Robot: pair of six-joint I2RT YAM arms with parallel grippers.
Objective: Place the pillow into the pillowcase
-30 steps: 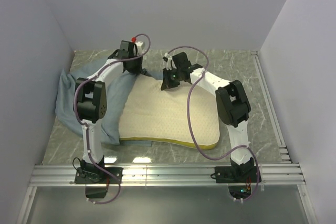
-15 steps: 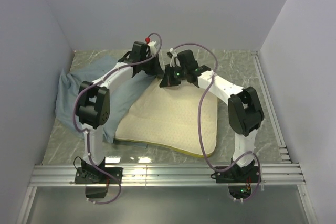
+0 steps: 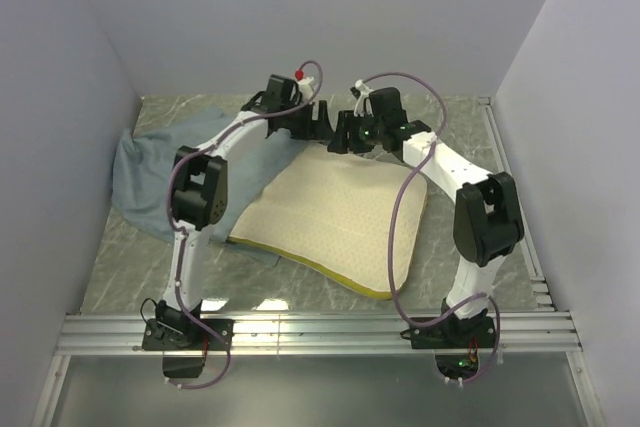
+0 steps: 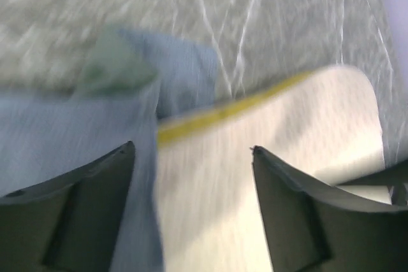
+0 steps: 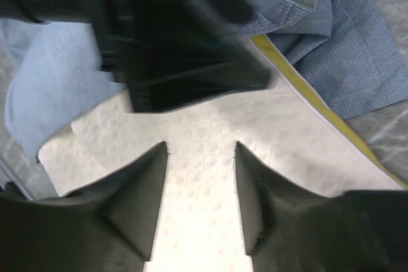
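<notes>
pillow [image 3: 330,212]: dimpled cream foam, yellow edge, partly over limp blue-grey pillowcase [image 3: 145,172].

Grey marble-look desk [image 3: 125,272] here, blue-grey pillowcase [image 3: 145,182] crumpled on the left half, cream pillow [image 3: 340,217] lying diagonal mid-desk, left edge overlapping the fabric.
</notes>
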